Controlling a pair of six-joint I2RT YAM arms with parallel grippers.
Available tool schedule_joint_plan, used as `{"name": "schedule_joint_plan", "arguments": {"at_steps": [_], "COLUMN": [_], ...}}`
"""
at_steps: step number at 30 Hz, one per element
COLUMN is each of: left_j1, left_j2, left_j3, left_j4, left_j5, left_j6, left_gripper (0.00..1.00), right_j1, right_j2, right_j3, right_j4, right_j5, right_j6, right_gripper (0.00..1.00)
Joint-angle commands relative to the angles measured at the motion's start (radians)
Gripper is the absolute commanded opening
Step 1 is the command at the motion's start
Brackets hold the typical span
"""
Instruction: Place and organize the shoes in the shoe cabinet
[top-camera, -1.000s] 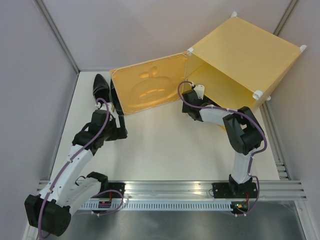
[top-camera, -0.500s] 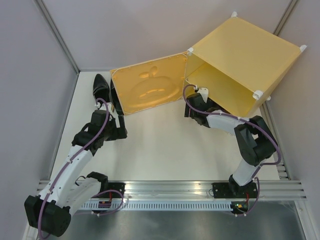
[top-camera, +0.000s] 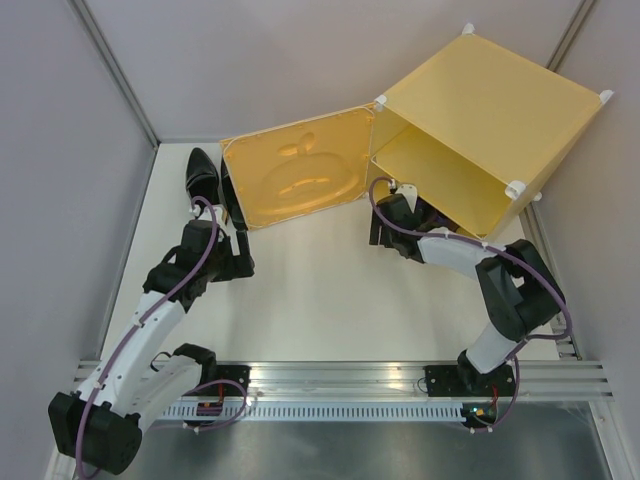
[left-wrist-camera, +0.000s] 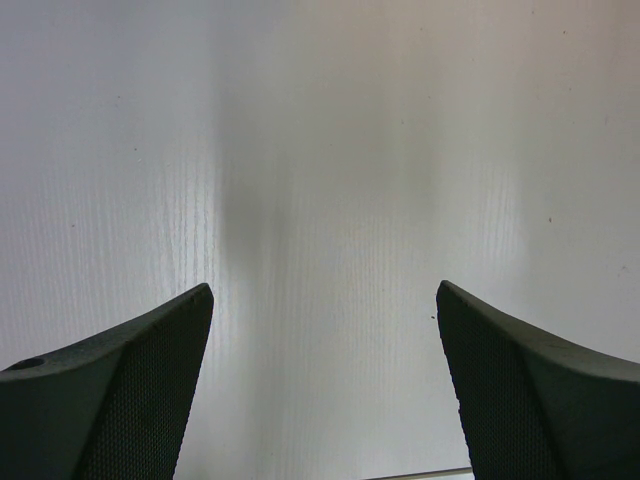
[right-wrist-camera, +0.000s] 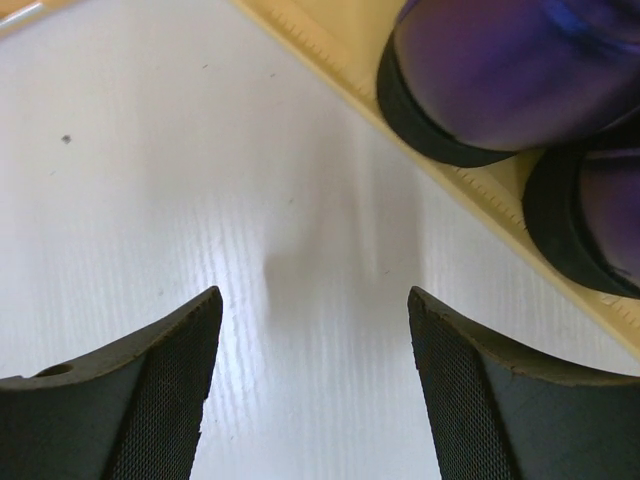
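The yellow shoe cabinet (top-camera: 490, 110) stands at the back right with its apple-embossed door (top-camera: 300, 180) swung open to the left. Two dark purple shoes (right-wrist-camera: 500, 80) (right-wrist-camera: 595, 215) sit side by side just inside the cabinet's front edge (right-wrist-camera: 340, 85), heels toward me. A black shoe (top-camera: 203, 175) lies on the table behind the door's left end. My right gripper (top-camera: 388, 215) (right-wrist-camera: 315, 330) is open and empty over the white table, just outside the cabinet mouth. My left gripper (top-camera: 243, 258) (left-wrist-camera: 325, 330) is open and empty over bare table in front of the door.
Grey walls enclose the white table (top-camera: 320, 300) on the left, back and right. A metal rail (top-camera: 340, 380) with the arm bases runs along the near edge. The open door stands between the black shoe and the cabinet mouth.
My right gripper has drawn back out of the cabinet mouth toward the near side, and its elbow has swung to the right. The left arm has not moved.
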Motion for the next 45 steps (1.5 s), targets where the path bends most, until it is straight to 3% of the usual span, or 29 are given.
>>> {"name": "schedule_joint_plan", "arguments": {"at_steps": [1, 10, 14, 22, 29, 37, 45], "left_j1": [0.006, 0.006, 0.006, 0.026, 0.167, 0.381, 0.428], "left_j2": [-0.018, -0.067, -0.099, -0.047, 0.139, 0.474, 0.790], "left_j3": [0.001, 0.002, 0.010, 0.111, 0.261, 0.405, 0.577], "left_j4": [0.022, 0.027, 0.028, 0.013, 0.036, 0.146, 0.228], "left_j5": [0.000, -0.056, -0.078, -0.191, -0.224, -0.195, -0.152], "left_j6": [-0.013, -0.018, -0.071, -0.128, -0.179, -0.228, -0.223], "left_gripper": [0.95, 0.94, 0.94, 0.94, 0.87, 0.76, 0.69], "right_j1": [0.035, 0.196, 0.228, 0.230, 0.230, 0.230, 0.230], "right_j2": [-0.067, -0.194, -0.286, -0.477, -0.531, -0.524, -0.468], "right_j3": [0.001, 0.021, -0.011, -0.119, -0.199, -0.260, -0.294], "right_j4": [-0.020, -0.133, -0.169, -0.152, -0.092, -0.008, 0.031], "right_j5": [-0.090, -0.231, -0.267, -0.322, -0.377, -0.403, -0.417], "right_j6": [-0.024, -0.118, -0.150, -0.194, -0.208, -0.197, -0.194], "right_gripper": [0.79, 0.86, 0.98, 0.98, 0.98, 0.98, 0.98]}}
